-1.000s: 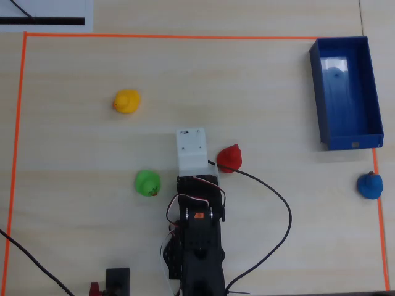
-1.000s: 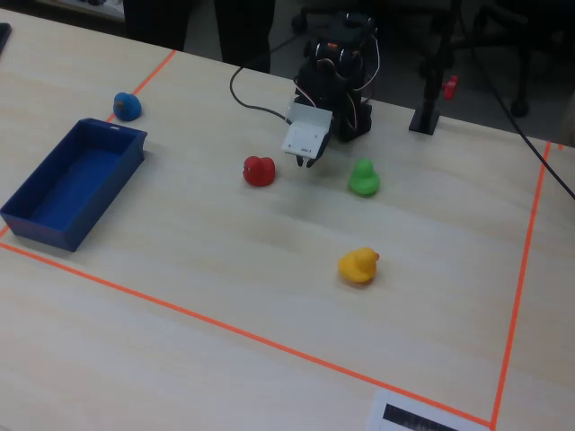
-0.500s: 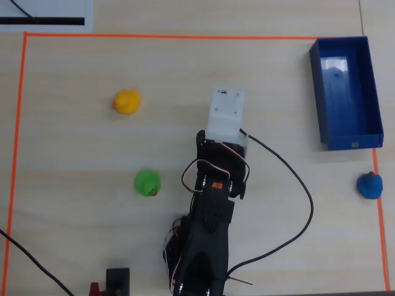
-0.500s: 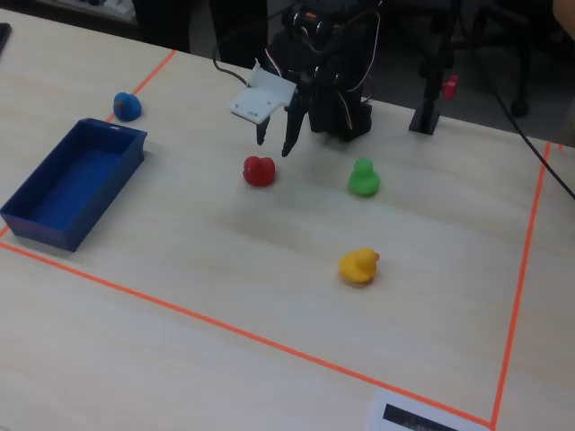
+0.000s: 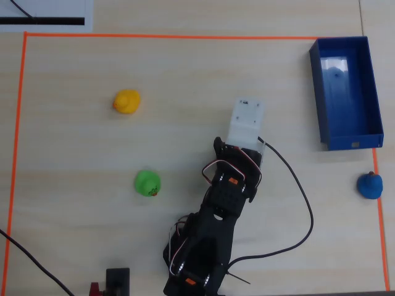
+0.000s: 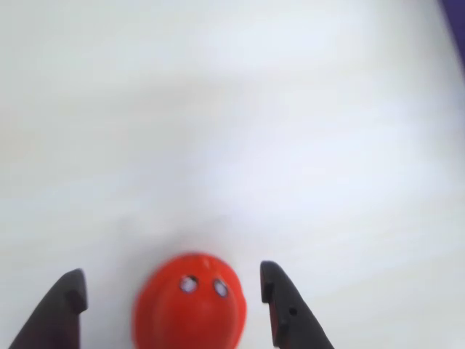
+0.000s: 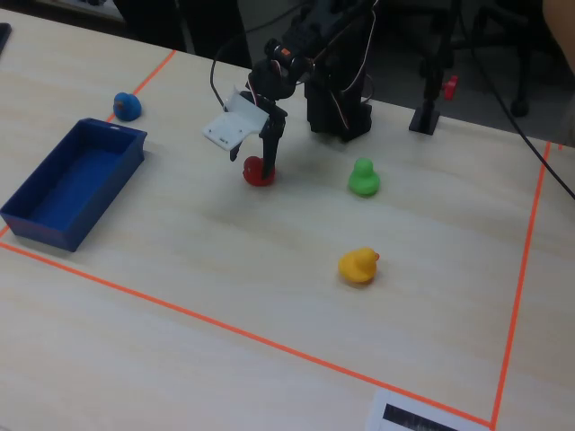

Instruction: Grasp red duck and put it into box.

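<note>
The red duck [image 6: 190, 304] sits on the pale table between my two dark fingers, its eyes facing the wrist camera. My gripper [image 6: 170, 273] is open, one finger on each side of the duck with a gap to each. In the fixed view the gripper [image 7: 261, 171] points down at the red duck [image 7: 254, 173]. In the overhead view the arm's black gripper body hides the duck. The box [image 5: 316, 92] is a long blue bin at the upper right; in the fixed view the box [image 7: 40, 230] lies at the left and is empty.
A blue duck [image 5: 369, 185] lies just below the box near the orange tape line. A green duck [image 5: 147, 183] and a yellow duck [image 5: 126, 102] sit to the arm's left. The arm's black cable [image 5: 302, 197] loops to the right of the arm.
The arm swung right in the overhead view and came down over the red duck. The open fingers, earlier above and beside it, now straddle it.
</note>
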Controlling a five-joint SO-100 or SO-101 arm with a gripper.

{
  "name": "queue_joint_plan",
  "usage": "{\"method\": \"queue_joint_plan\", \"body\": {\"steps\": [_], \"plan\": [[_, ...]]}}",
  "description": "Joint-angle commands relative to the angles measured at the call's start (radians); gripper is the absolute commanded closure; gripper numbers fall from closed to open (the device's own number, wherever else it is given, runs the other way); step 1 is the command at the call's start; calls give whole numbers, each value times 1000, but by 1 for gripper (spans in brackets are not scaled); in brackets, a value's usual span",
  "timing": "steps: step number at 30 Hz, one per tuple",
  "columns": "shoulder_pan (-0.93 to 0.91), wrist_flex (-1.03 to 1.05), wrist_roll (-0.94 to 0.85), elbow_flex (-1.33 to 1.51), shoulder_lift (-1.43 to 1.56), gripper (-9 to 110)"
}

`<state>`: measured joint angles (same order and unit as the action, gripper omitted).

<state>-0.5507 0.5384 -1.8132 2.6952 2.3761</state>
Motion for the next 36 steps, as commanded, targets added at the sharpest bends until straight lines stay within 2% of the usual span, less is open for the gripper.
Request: {"method": "queue_joint_plan", "body": {"steps": [1, 13, 17, 21, 25, 36], "plan": [[-49, -6, -28, 12, 0, 69], [-67, -32, -34, 58, -18, 68], [-72, -55, -46, 58, -35, 82], [-77, -55, -51, 38, -52, 88], [-86, -55, -40, 11, -60, 101], [-97, -41, -35, -2, -38, 101]]}}
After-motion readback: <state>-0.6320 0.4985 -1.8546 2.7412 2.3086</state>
